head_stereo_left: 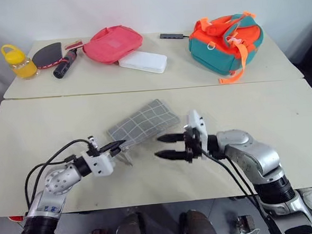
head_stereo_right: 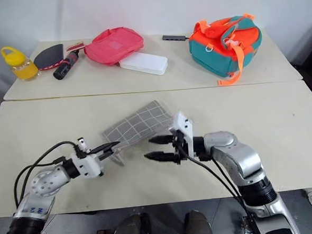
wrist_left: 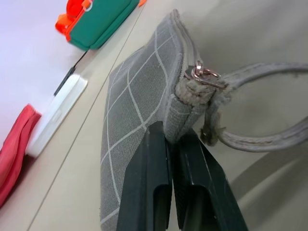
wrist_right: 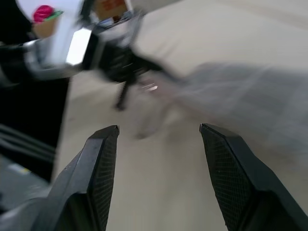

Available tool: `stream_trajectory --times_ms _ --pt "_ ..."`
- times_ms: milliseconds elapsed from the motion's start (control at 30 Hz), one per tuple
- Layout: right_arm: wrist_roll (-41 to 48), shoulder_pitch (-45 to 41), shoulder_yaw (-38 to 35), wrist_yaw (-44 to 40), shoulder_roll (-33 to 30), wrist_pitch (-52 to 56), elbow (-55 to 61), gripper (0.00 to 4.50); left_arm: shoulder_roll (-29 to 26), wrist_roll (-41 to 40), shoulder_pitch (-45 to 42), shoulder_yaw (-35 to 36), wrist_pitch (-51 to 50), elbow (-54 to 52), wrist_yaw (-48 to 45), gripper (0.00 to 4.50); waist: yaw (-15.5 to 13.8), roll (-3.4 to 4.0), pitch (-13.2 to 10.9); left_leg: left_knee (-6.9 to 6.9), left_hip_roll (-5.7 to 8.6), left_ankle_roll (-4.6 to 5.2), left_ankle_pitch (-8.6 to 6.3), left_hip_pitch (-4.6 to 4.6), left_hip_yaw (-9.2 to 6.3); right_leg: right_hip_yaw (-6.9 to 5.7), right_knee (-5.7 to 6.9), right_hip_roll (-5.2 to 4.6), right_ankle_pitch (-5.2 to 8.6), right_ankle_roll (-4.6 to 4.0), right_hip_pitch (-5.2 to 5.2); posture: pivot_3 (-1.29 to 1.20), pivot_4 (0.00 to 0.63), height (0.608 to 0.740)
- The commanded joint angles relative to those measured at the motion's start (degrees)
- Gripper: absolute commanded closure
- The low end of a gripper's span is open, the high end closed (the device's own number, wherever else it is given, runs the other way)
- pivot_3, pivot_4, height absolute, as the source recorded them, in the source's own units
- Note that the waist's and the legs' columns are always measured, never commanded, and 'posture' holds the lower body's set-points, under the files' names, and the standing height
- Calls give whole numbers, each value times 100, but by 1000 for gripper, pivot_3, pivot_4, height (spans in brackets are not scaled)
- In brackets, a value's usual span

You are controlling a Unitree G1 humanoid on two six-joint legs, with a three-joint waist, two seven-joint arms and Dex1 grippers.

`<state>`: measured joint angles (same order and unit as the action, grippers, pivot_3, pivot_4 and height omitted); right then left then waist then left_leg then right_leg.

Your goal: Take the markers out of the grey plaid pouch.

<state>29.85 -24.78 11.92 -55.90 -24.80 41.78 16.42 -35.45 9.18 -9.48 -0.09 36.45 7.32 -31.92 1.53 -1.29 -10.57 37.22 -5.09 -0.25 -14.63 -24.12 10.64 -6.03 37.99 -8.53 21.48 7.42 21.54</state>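
Pinched between my left gripper (head_stereo_left: 117, 146) fingers, the grey plaid pouch (head_stereo_left: 143, 122) hangs tilted above the table (head_stereo_left: 50, 123); my right gripper (head_stereo_left: 168, 146) moves spread and empty, no markers out yet

No text, brand, number or sign can be read on anything in these views (the coloured patch at the upper left of the right wrist view is blurred).
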Motion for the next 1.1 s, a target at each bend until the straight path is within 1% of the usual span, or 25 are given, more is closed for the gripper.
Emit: stream_trajectory --times_ms 33,100,167,267,367,467,667,700,800,867,933,1100 --pt "-201 51 233 526 323 -5 -38 1649 207 293 -212 -272 -336 -82 158 4500 8 0 0 0 0 0 0 1 1 0 2 0 0 0 0 0 150 740" --pt "-507 53 414 905 577 -103 -289 1649 304 322 -351 -360 -509 -149 168 4500 8 0 0 1 -1 -3 2 1 3 0 5 2 0 0 2 0 150 740" --pt "-561 51 420 1109 809 -127 -396 1649 326 352 -409 -377 -628 -211 186 4500 9 0 0 1 -1 -4 4 0 4 0 6 3 0 0 3 0 150 740" --pt "-462 -2 372 1206 1069 -64 -457 1649 315 361 -415 -385 -717 -309 219 4500 6 0 0 -1 -1 -4 3 -3 6 1 1 2 0 0 5 0 150 740" --pt "-631 -87 454 1329 1296 -226 -787 1649 385 385 -447 -433 -871 -450 256 4500 10 0 0 -1 -1 -3 3 -3 6 0 -1 3 0 0 5 0 150 740" --pt "-445 -89 386 1201 1390 -124 -774 2214 396 412 -418 -457 -954 -558 263 4500 9 0 0 0 -1 -3 3 -4 6 1 0 4 0 0 5 0 150 740" --pt "-530 -52 341 1143 1239 -250 -796 4311 385 368 -334 -433 -1115 -717 309 4500 10 0 0 -4 -1 -3 1 -5 5 0 -3 3 0 0 6 0 150 740" --pt "-541 -63 323 1113 1179 -273 -791 4452 371 345 -312 -428 -1125 -751 294 4500 12 0 0 -4 -1 -3 1 -5 5 0 -4 3 0 0 6 0 150 740" --pt "-612 -130 208 1031 933 -361 -854 4452 298 194 -228 -326 -1157 -824 241 4500 13 -1 0 -4 -2 -3 1 -5 5 0 -4 4 0 0 6 0 150 740" --pt "-696 -197 124 885 649 -483 -929 4452 184 -18 -135 -229 -1095 -873 124 4500 18 0 0 -4 -2 -3 1 -5 6 0 -5 3 0 0 6 0 150 740" --pt "-759 -279 3 752 339 -599 -1068 4452 86 -535 4 -72 -1159 -1000 -99 4500 28 -1 0 -6 -3 -3 1 -5 6 1 -5 3 0 0 8 0 150 740" --pt "-986 -496 -242 413 -356 -1067 -1601 4452 -311 -1351 306 327 -1140 -1156 -562 4500 25 -1 0 -6 -5 -4 1 -5 7 1 -8 4 0 0 8 0 150 740"
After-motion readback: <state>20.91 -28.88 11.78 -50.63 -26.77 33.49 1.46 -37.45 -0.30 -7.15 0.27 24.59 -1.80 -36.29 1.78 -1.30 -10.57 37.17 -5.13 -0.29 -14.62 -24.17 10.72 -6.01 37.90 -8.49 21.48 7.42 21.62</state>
